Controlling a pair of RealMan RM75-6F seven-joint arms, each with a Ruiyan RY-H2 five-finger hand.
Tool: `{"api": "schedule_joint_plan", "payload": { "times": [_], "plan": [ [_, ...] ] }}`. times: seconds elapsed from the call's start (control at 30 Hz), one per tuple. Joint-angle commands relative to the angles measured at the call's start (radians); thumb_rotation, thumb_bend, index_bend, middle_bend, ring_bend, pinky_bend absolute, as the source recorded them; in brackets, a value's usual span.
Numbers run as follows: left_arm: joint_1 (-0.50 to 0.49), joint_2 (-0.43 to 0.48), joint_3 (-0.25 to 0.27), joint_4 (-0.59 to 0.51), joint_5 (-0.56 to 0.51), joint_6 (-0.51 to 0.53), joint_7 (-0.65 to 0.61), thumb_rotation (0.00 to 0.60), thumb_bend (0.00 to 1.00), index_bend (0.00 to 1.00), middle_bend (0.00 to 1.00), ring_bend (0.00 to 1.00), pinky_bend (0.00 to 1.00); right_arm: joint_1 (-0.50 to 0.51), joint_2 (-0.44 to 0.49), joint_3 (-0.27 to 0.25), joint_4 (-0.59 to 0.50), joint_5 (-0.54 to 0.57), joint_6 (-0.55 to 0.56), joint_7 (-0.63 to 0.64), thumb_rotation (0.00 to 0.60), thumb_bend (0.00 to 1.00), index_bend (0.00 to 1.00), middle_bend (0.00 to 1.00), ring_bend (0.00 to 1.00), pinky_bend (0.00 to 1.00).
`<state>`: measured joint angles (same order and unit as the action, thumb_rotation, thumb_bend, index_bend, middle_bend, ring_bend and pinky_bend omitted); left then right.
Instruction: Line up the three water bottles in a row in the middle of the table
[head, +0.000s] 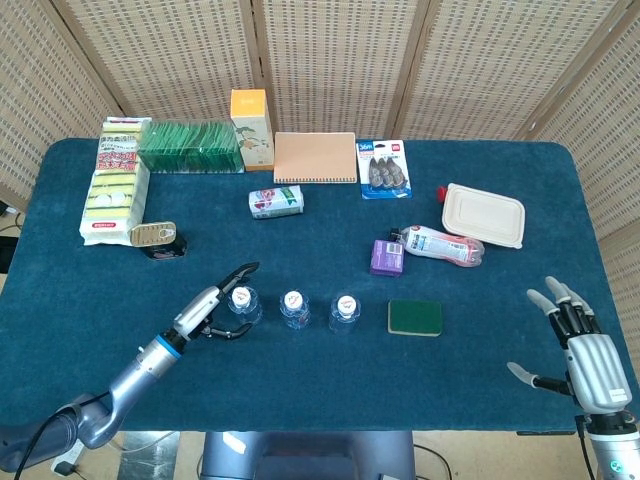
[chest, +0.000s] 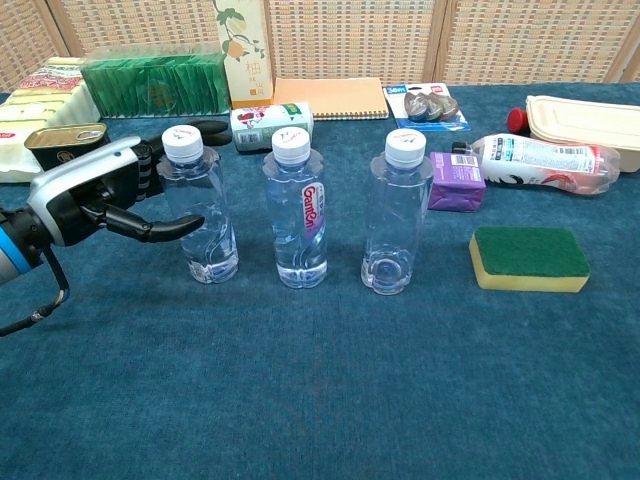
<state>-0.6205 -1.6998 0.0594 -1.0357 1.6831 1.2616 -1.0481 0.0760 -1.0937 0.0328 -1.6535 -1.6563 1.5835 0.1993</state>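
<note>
Left hand sits in the lower left of the head view, its fingers spread wide and curving around the left water bottle without clearly gripping it. Just right of that bottle stand the middle water bottle and the right water bottle, forming a row across the lower centre of the blue desk. A green sponge lies to the right of the row. At the lower right corner the right hand hangs well apart from everything, fingers splayed and holding nothing.

From the chest view, the left hand occupies the left edge, thumb and fingers apart on either side of the left water bottle. All three bottles stand upright, the middle water bottle and right water bottle untouched; the sponge rests at right.
</note>
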Motion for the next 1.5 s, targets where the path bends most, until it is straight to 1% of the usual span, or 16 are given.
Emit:
{"api": "schedule_joint_plan", "payload": {
  "times": [0.03, 0.17, 0.27, 0.33, 0.47, 0.63, 0.73, 0.87, 0.93, 1.07, 1.13, 1.23, 1.37, 1.5],
  "plan": [
    [0.007, 0.004, 0.003, 0.011, 0.001, 0.015, -0.013, 0.6, 0.29, 0.0, 0.0, 0.0, 0.09, 0.0, 0.0, 0.0, 0.0, 0.0, 0.0, -0.001, 0.521, 0.0, 0.13, 0.01, 0.0, 0.06],
    [0.017, 0.008, 0.002, 0.025, -0.007, 0.025, -0.016, 0.6, 0.27, 0.0, 0.0, 0.0, 0.09, 0.0, 0.001, -0.002, -0.003, -0.002, 0.0, -0.003, 0.52, 0.0, 0.14, 0.01, 0.0, 0.06],
    [0.025, 0.015, 0.004, 0.027, -0.008, 0.038, -0.027, 0.6, 0.23, 0.0, 0.0, 0.0, 0.08, -0.001, 0.001, -0.003, -0.006, -0.005, 0.001, -0.006, 0.522, 0.0, 0.14, 0.01, 0.0, 0.06],
    [0.033, 0.028, 0.008, 0.022, -0.005, 0.054, -0.038, 0.6, 0.19, 0.0, 0.0, 0.0, 0.06, -0.001, 0.002, -0.004, -0.008, -0.008, 0.002, -0.008, 0.522, 0.0, 0.14, 0.01, 0.0, 0.06],
    [0.053, 0.078, 0.016, -0.016, 0.001, 0.088, -0.004, 0.6, 0.17, 0.0, 0.0, 0.0, 0.04, 0.0, 0.002, -0.006, -0.011, -0.013, 0.0, -0.011, 0.519, 0.0, 0.14, 0.01, 0.0, 0.06],
    [0.1, 0.224, 0.026, -0.147, -0.017, 0.126, 0.11, 0.6, 0.17, 0.0, 0.0, 0.0, 0.01, 0.0, 0.004, -0.01, -0.015, -0.011, -0.006, -0.019, 0.52, 0.0, 0.14, 0.01, 0.0, 0.06],
    [0.137, 0.337, 0.034, -0.244, -0.058, 0.121, 0.228, 0.6, 0.17, 0.0, 0.0, 0.0, 0.0, -0.001, 0.005, -0.011, -0.018, -0.008, -0.012, -0.031, 0.521, 0.0, 0.14, 0.01, 0.0, 0.06],
    [0.203, 0.476, 0.04, -0.377, -0.163, 0.103, 0.438, 0.6, 0.17, 0.0, 0.0, 0.0, 0.0, -0.003, 0.004, -0.008, -0.022, 0.003, -0.014, -0.066, 0.523, 0.0, 0.14, 0.01, 0.0, 0.05],
    [0.244, 0.534, 0.044, -0.443, -0.228, 0.102, 0.562, 0.6, 0.17, 0.0, 0.0, 0.0, 0.0, -0.009, 0.003, -0.001, -0.024, 0.016, -0.009, -0.113, 0.524, 0.0, 0.14, 0.01, 0.0, 0.05],
    [0.302, 0.583, 0.05, -0.534, -0.289, 0.126, 0.713, 0.6, 0.18, 0.0, 0.0, 0.0, 0.0, -0.022, -0.004, 0.014, -0.028, 0.04, 0.011, -0.229, 0.526, 0.0, 0.14, 0.0, 0.0, 0.03],
    [0.323, 0.6, 0.055, -0.563, -0.296, 0.14, 0.753, 0.6, 0.18, 0.0, 0.0, 0.0, 0.0, -0.029, -0.012, 0.023, -0.03, 0.051, 0.025, -0.283, 0.528, 0.0, 0.14, 0.0, 0.0, 0.03],
    [0.365, 0.618, 0.059, -0.595, -0.288, 0.19, 0.818, 0.6, 0.18, 0.0, 0.0, 0.0, 0.0, -0.037, -0.019, 0.029, -0.036, 0.055, 0.039, -0.342, 0.529, 0.0, 0.14, 0.0, 0.0, 0.01],
    [0.419, 0.633, 0.068, -0.621, -0.264, 0.246, 0.847, 0.6, 0.18, 0.0, 0.0, 0.0, 0.0, -0.046, -0.009, 0.026, -0.054, 0.074, 0.033, -0.387, 0.531, 0.0, 0.14, 0.0, 0.0, 0.01],
    [0.455, 0.617, 0.063, -0.601, -0.226, 0.289, 0.868, 0.6, 0.18, 0.0, 0.0, 0.0, 0.0, -0.055, 0.004, 0.026, -0.077, 0.096, 0.026, -0.421, 0.525, 0.0, 0.14, 0.0, 0.0, 0.0]
  ]
}}
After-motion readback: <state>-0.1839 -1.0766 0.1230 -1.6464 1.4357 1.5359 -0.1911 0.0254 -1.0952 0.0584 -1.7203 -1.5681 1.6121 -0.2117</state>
